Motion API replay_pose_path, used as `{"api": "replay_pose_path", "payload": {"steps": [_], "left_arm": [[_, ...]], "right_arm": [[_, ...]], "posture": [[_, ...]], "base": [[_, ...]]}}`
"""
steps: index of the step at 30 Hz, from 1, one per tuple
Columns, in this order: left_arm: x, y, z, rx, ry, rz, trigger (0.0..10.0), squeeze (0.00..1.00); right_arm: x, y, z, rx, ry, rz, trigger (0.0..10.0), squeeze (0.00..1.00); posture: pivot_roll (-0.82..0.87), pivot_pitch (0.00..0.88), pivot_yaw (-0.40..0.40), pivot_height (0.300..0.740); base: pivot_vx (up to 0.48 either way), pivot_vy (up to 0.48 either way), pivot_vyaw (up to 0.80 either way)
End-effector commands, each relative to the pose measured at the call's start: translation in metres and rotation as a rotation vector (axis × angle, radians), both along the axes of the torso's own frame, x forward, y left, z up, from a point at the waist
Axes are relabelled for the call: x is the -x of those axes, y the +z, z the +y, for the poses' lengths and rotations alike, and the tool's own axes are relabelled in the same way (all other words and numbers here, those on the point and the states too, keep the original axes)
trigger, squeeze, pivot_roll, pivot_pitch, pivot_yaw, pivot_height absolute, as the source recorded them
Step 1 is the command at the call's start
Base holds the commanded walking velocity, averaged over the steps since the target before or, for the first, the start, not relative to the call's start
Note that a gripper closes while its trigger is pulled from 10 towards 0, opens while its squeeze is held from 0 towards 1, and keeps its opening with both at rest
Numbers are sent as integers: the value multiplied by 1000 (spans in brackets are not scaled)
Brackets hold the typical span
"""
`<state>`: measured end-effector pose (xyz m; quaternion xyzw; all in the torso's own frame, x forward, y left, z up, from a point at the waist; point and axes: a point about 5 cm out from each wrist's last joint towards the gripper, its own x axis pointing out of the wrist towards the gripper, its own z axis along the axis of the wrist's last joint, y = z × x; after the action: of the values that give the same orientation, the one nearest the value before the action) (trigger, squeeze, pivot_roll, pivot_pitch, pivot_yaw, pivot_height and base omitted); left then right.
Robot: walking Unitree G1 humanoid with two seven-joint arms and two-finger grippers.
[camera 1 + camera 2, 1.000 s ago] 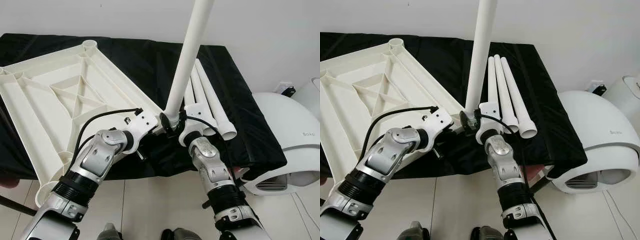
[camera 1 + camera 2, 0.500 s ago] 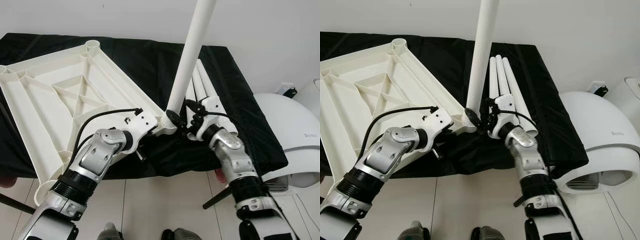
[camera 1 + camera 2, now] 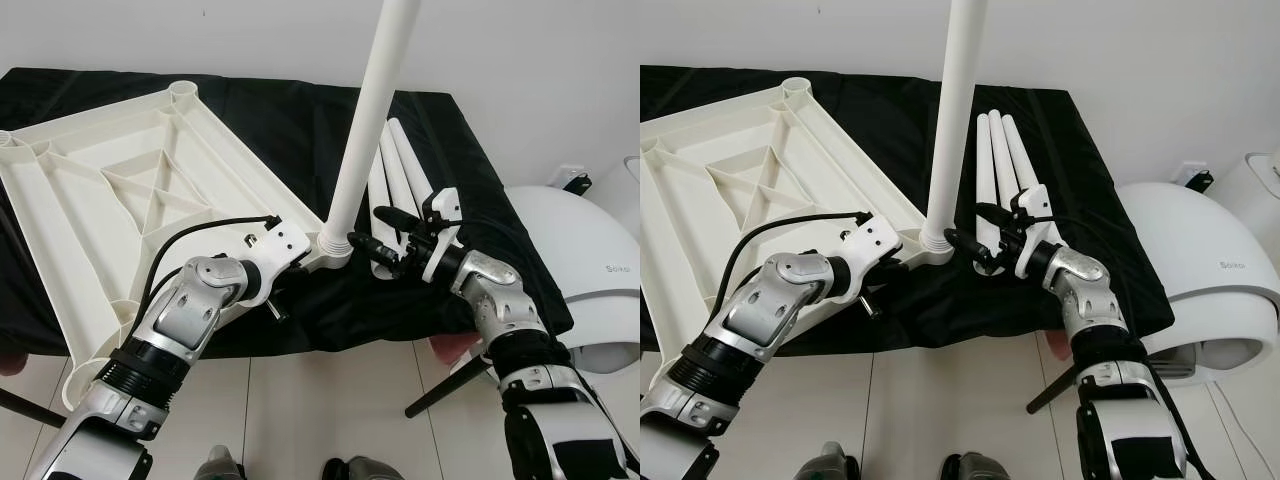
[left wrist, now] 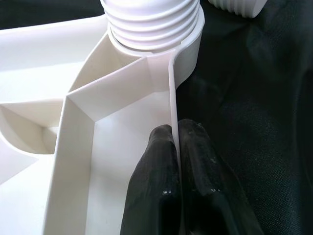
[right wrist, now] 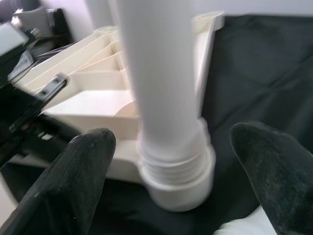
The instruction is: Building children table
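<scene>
A white ribbed plastic table top (image 3: 130,190) lies upside down on a surface draped in black cloth (image 3: 300,130), its near corner reaching the cloth's front edge. From the right corner's socket a long white plastic table leg (image 3: 365,130) stands nearly upright, its threaded base seated in the socket.

The left gripper (image 4: 178,147) is closed on the thin outer wall of the table top, just beside the socket — one black finger on each side of the wall. The right gripper (image 3: 372,240) hovers with its fingers (image 5: 83,161) spread wide to the right of the leg's base, holding nothing.

Three more white table legs (image 3: 998,165) lie side by side on the cloth, beyond the right gripper, toward its right edge.

A white domed appliance (image 3: 590,270) stands on the floor past the cloth's right edge; its grey lettering is too small to read.
</scene>
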<state>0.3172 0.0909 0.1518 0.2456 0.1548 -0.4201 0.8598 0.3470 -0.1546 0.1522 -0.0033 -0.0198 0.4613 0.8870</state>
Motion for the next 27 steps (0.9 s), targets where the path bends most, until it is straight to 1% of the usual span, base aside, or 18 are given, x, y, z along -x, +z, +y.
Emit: {"api": "replay_pose_path", "payload": {"steps": [1,5,8,13,15,18,20,25,27], "left_arm": [[-3,9,1,-12,-4,-45,10000,0],[-3,10,2,-12,-6,-44,10000,0],[-2,11,2,-11,-8,-45,10000,0],[-2,11,2,-12,-10,-45,10000,0],[-2,11,1,-14,-14,-46,10000,0],[-2,12,1,-14,-17,-46,10000,0],[-1,12,0,-14,-22,-45,10000,0],[-1,11,-1,-14,-25,-44,10000,0],[0,11,-1,-14,-26,-44,10000,0]], "right_arm": [[0,-3,3,8,49,12,10000,0],[0,-6,7,20,85,23,10000,0],[0,-9,12,58,126,22,10000,0],[-3,-10,13,73,128,19,10000,0],[-9,-8,16,96,109,-3,10000,0],[-12,-4,17,94,90,-15,10000,0],[-17,2,18,85,67,-31,10000,0],[-20,6,19,84,55,-39,10000,0],[-24,12,19,85,43,-56,10000,0]], "posture": [[18,57,-43,740],[24,58,-41,740],[27,58,-38,740],[27,58,-37,740],[27,58,-34,740],[29,55,-33,740],[30,52,-34,740],[33,51,-35,740],[35,48,-36,740]], "base": [[0,0,0],[0,0,0],[0,0,0],[0,0,0],[0,0,0],[0,0,0],[0,0,0],[0,0,0],[0,0,0]]}}
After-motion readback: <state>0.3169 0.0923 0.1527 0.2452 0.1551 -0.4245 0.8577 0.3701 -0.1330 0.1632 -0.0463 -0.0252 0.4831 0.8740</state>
